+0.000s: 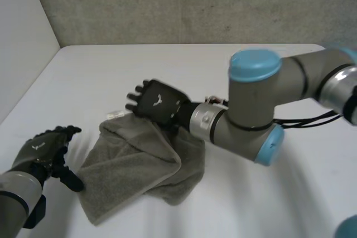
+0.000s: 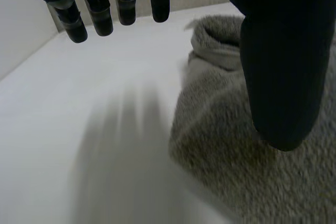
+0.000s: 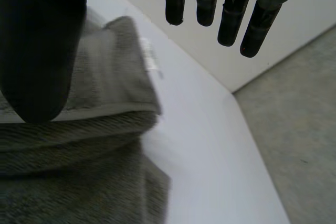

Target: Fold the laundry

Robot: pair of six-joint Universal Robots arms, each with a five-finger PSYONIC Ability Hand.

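Grey terry towel (image 1: pixel 139 165): lies rumpled on the white table (image 1: pixel 111 71), towards its near left; one layer is folded over, with a small white label (image 1: pixel 114 114) at the far corner.
Left hand (image 1: pixel 42 151): low at the near side, just beside the towel's left edge; fingers (image 2: pixel 76 24) straight, slightly apart, gripping nothing.
Right hand (image 1: pixel 156 103): over the towel's far edge; fingers (image 3: pixel 228 22) straight, spread, holding nothing.

Both robot hands (image 1: pixel 43 147) (image 1: pixel 157 104) straight-fingered, apart
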